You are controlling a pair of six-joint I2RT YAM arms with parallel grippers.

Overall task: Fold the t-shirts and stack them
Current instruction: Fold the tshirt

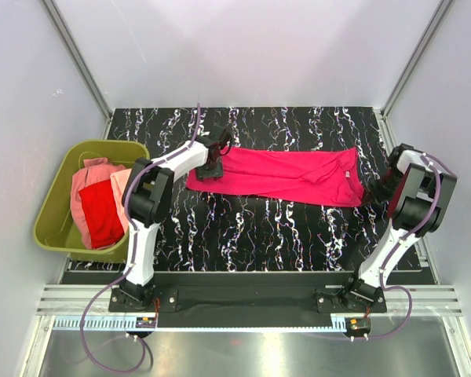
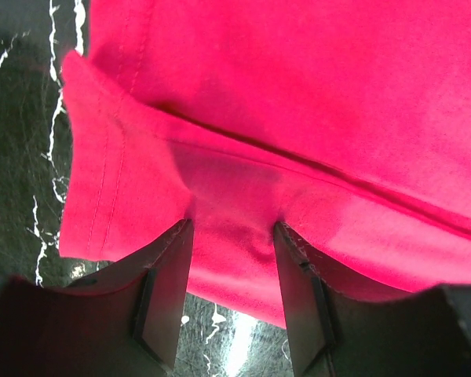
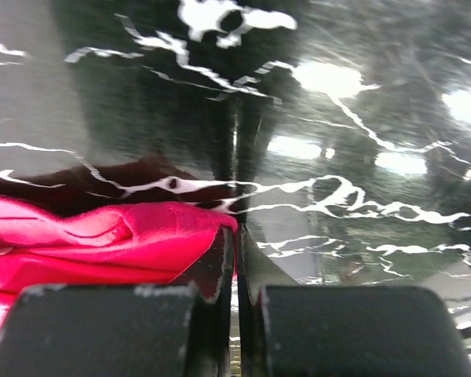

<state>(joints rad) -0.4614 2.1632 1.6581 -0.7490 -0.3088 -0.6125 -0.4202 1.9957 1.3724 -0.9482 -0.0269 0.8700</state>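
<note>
A bright magenta t-shirt (image 1: pixel 290 174) lies as a long folded band across the black marbled table (image 1: pixel 298 228). My left gripper (image 1: pixel 213 169) is at its left end. In the left wrist view that gripper (image 2: pixel 231 228) is open, with both fingertips pressed down on the magenta cloth (image 2: pixel 298 94), which puckers a little between them. My right gripper (image 1: pixel 374 191) is low at the shirt's right end. In the right wrist view its jaws (image 3: pixel 235 228) are shut, with the ribbed collar edge (image 3: pixel 173 220) pinched at their tips. A red t-shirt (image 1: pixel 102 212) and a pale salmon one (image 1: pixel 90 177) lie in the tub.
An olive-green tub (image 1: pixel 102 144) stands at the left edge of the table, beside the left arm. White walls with metal rails close in the back and both sides. Both arm bases sit on the rail at the near edge.
</note>
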